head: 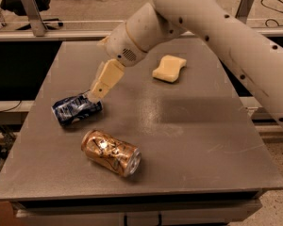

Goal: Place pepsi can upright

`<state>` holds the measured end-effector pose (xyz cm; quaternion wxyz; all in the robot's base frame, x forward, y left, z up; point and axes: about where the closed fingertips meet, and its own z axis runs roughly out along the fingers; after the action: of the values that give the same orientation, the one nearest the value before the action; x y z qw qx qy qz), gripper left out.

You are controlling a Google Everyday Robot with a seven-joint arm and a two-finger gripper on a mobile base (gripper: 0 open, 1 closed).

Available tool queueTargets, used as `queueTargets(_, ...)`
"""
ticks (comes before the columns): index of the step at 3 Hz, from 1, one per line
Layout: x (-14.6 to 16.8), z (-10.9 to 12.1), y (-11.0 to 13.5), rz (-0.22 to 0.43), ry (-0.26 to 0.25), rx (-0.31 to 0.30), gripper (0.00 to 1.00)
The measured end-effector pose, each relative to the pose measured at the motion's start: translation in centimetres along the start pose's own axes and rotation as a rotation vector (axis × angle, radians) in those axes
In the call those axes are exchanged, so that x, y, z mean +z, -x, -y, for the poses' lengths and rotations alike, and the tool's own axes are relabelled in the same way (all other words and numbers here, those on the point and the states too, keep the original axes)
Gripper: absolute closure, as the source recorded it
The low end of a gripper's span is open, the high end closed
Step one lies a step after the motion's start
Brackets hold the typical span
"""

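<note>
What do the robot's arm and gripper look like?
The arm is a thick, smooth cream-white tube dotted with small dark holes, ending in a rounded wrist with a perforated patch. The gripper, by the pepsi can, is tan and blocky.

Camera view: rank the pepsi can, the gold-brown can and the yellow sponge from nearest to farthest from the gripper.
The gripper hangs at the right end of the pepsi can.
1. pepsi can: at the gripper's tip, on its side, left.
2. gold-brown can: on its side, toward the front edge.
3. sponge: farther back, to the right.
</note>
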<state>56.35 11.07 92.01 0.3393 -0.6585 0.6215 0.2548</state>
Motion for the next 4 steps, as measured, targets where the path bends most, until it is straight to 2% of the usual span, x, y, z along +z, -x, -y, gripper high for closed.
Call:
queueTargets(1,2.5,-1.4,0.9,-0.138,0.054,-0.046,0.0)
queueTargets(2,4.5,-2.9,0.8,-0.296,0.08,-0.083,0.0)
queueTargets(3,6.1,-3.9,0.3,-0.403,0.093,-0.106,0.0)
queueTargets(4,7.8,-4.7,0.0,-0.476,0.104,-0.128,0.0)
